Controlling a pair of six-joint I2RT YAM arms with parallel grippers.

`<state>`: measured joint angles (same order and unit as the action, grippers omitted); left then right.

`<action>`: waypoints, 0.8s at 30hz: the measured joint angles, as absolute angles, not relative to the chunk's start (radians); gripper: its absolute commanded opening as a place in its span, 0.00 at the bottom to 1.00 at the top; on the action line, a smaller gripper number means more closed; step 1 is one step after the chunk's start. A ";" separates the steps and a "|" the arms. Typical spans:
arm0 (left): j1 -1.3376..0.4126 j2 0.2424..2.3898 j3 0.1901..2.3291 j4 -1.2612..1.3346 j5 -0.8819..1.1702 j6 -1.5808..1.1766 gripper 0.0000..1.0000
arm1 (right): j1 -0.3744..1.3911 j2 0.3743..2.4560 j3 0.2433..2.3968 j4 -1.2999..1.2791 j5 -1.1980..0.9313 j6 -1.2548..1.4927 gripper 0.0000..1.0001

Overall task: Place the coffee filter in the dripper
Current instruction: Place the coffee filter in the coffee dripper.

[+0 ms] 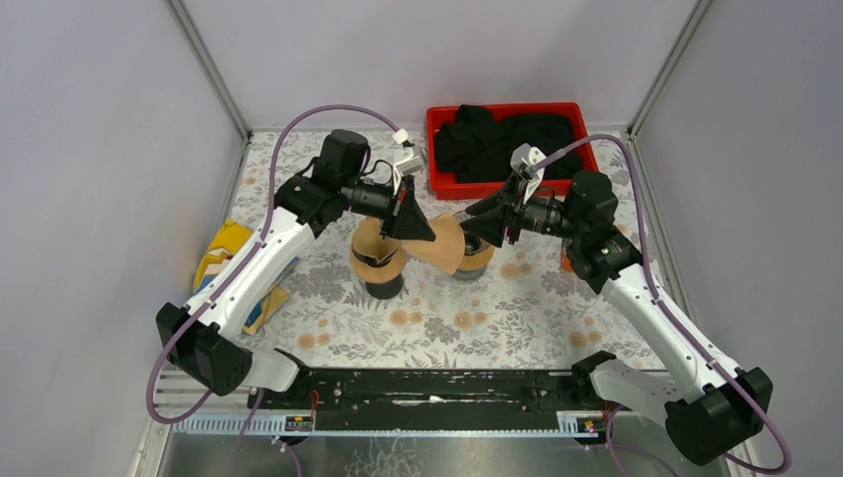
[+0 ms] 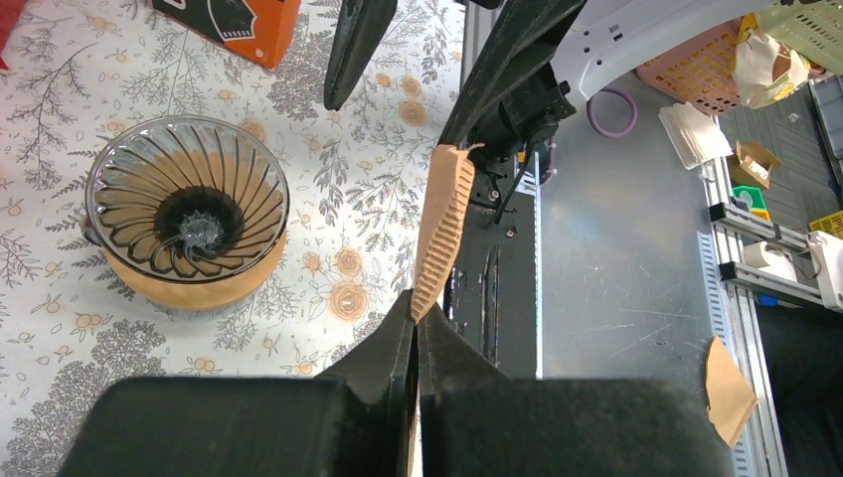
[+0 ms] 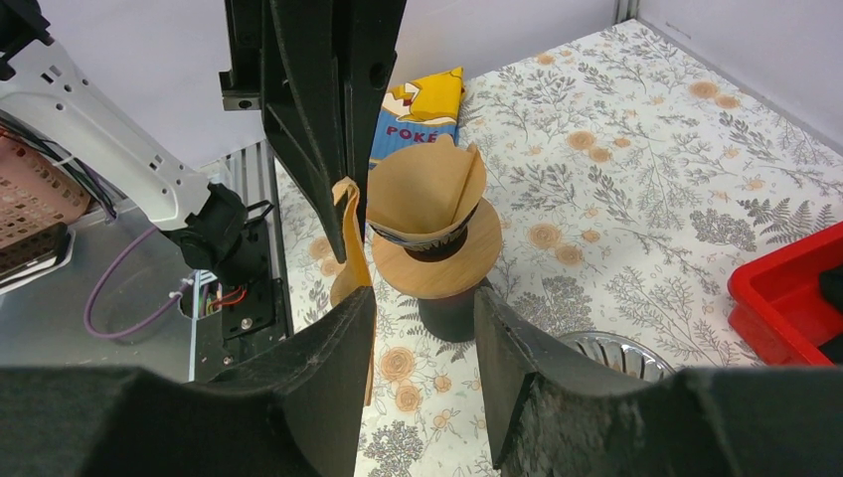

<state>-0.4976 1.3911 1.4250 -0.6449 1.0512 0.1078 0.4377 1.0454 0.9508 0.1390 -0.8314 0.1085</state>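
My left gripper (image 1: 422, 231) (image 2: 418, 316) is shut on the near edge of a brown paper coffee filter (image 1: 447, 243) (image 2: 442, 224) (image 3: 347, 234), held edge-on above the table. The filter's far edge lies between the fingers of my right gripper (image 1: 469, 231) (image 3: 422, 333), against one finger; that gripper is open. An empty ribbed glass dripper (image 1: 479, 261) (image 2: 187, 214) (image 3: 606, 350) on a wooden ring stands just below the right gripper. A second dripper (image 1: 378, 260) (image 3: 427, 204), on a wooden stand, holds a filter.
A red bin (image 1: 572, 111) with black cloth stands at the back. A yellow-and-blue packet (image 1: 224, 253) (image 3: 422, 104) lies at the left. An orange box (image 2: 234, 25) sits by the right arm. The black base rail (image 1: 427, 383) runs along the near edge.
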 measured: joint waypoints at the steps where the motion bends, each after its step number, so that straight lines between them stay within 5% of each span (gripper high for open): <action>1: -0.498 1.391 1.425 -0.645 1.053 0.108 0.05 | 0.438 1.046 0.951 0.139 -0.832 0.108 0.48; 24: -0.500 1.396 1.425 -0.645 1.100 0.110 0.04 | 0.438 1.116 0.953 0.200 -0.974 0.163 0.48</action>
